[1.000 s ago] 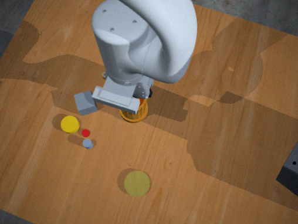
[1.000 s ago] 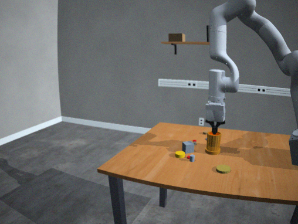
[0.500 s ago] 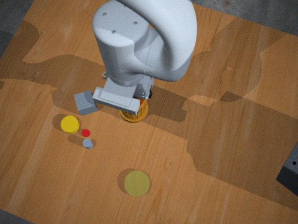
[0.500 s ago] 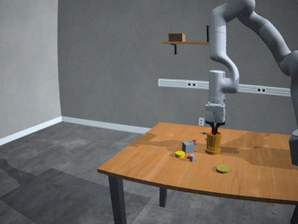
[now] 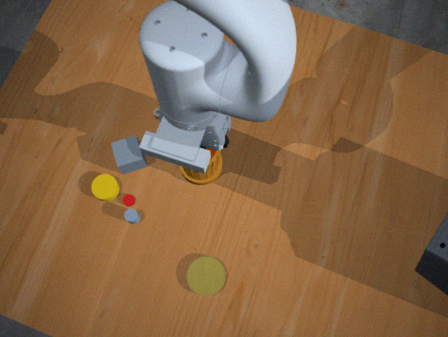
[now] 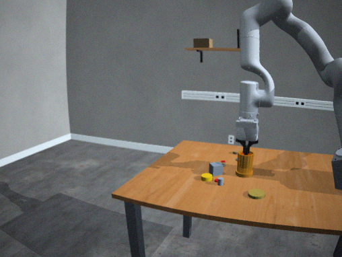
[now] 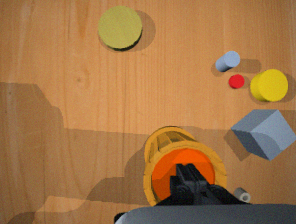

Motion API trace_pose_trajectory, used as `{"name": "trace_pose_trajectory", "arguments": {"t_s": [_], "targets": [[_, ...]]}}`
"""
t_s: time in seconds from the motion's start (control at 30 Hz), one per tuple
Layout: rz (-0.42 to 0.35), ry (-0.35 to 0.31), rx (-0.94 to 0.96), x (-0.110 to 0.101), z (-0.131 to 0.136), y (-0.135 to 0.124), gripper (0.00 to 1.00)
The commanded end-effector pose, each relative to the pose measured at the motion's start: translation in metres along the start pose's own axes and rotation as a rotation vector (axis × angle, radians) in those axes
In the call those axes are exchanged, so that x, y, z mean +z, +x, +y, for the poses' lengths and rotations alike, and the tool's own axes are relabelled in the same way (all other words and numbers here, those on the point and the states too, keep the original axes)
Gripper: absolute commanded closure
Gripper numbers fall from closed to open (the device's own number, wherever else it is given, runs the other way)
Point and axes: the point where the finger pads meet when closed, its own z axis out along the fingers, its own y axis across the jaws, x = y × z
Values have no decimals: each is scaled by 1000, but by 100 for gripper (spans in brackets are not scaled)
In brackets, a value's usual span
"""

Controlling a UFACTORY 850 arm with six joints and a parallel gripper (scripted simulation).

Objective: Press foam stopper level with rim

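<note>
An orange ribbed jar (image 6: 244,163) stands upright on the wooden table; it also shows in the top view (image 5: 202,169) and the wrist view (image 7: 184,162). The orange foam stopper fills its mouth. My gripper (image 7: 183,177) is shut with nothing between its fingers, and the fingertips press straight down on the middle of the stopper. In the side view the fingertips (image 6: 246,151) sit at the jar's rim. The stopper's height against the rim is hidden by the fingers and the wrist.
A grey cube (image 5: 128,153) lies just left of the jar. A yellow disc (image 5: 105,186), a small red disc (image 5: 129,199) and a small grey cylinder (image 5: 131,216) lie in front of the cube. An olive disc (image 5: 205,276) lies nearer the front edge. A dark grey block (image 5: 434,260) stands at the right edge.
</note>
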Motion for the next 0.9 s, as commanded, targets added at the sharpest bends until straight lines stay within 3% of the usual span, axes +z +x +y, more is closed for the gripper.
{"name": "trace_pose_trajectory", "arguments": {"t_s": [0.0, 0.87], "targets": [[0, -1, 0, 0, 1, 0, 100], [0, -1, 0, -3, 1, 0, 100]]}}
